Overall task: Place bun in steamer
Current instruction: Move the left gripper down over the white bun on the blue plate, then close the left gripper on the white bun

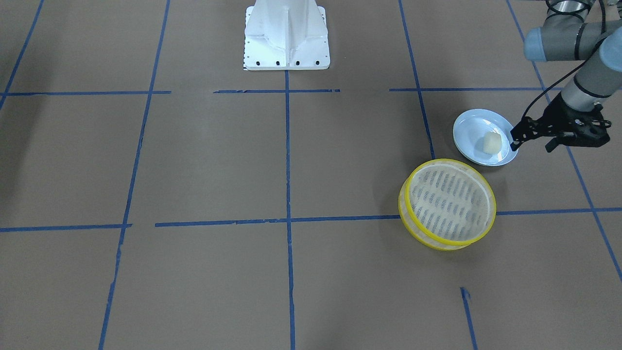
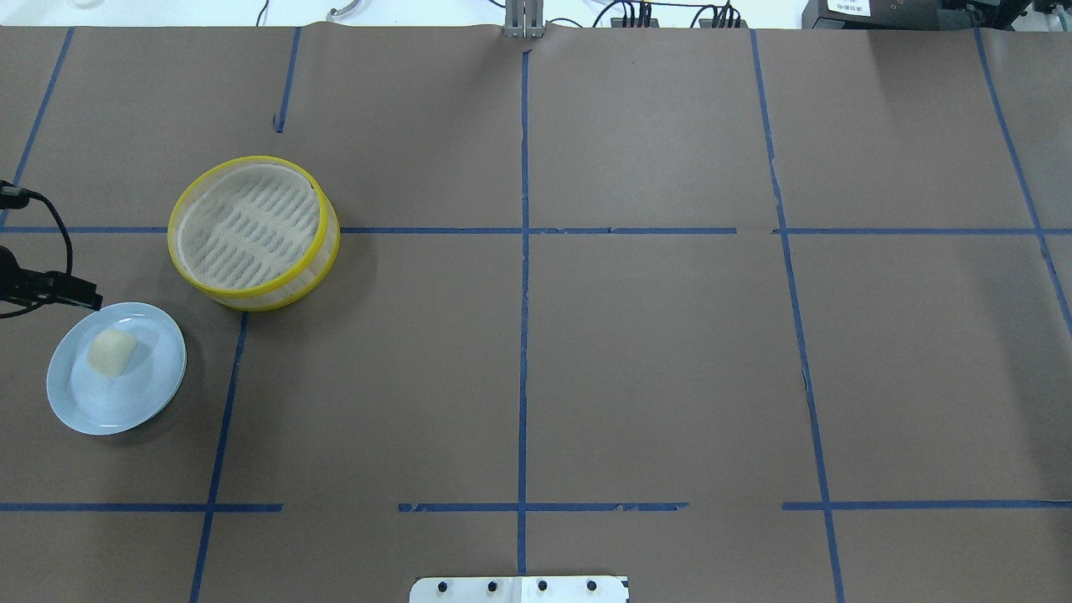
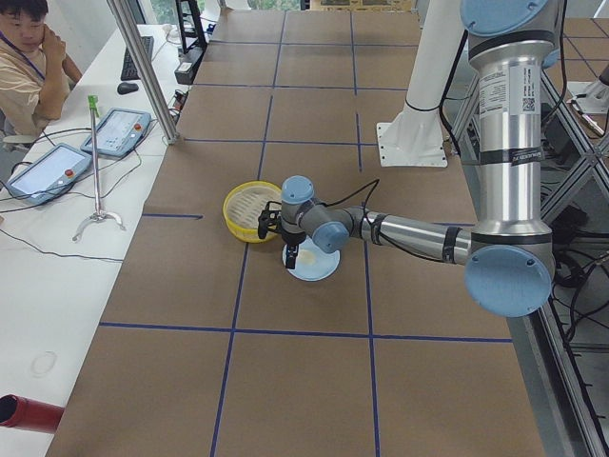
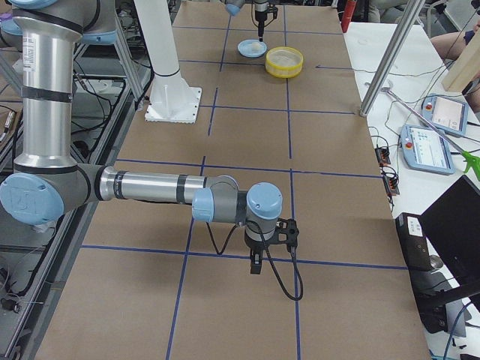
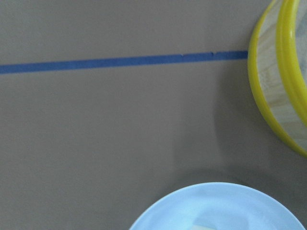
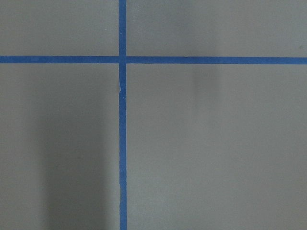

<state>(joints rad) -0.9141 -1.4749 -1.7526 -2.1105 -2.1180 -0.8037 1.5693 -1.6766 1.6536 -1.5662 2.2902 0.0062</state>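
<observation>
hovering my left claw, spread wide, by the plate rim; the bun lies on it, beside the steamer. right claw: open.

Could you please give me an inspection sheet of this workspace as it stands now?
Surface: brown paper-covered table with a blue tape grid.
Job's things: bun lies on the pale blue plate; steamer stands beside the plate, apart from it, empty.
Clutter: nothing seen.
Grippers: left gripper open at the plate's edge, holding nothing; right gripper over bare table, open.
Cables: black cable arcs at the left wrist; another loop hangs by the right gripper.
Surroundings: white robot pedestal; seated operator and teach pendants on the side bench.
</observation>
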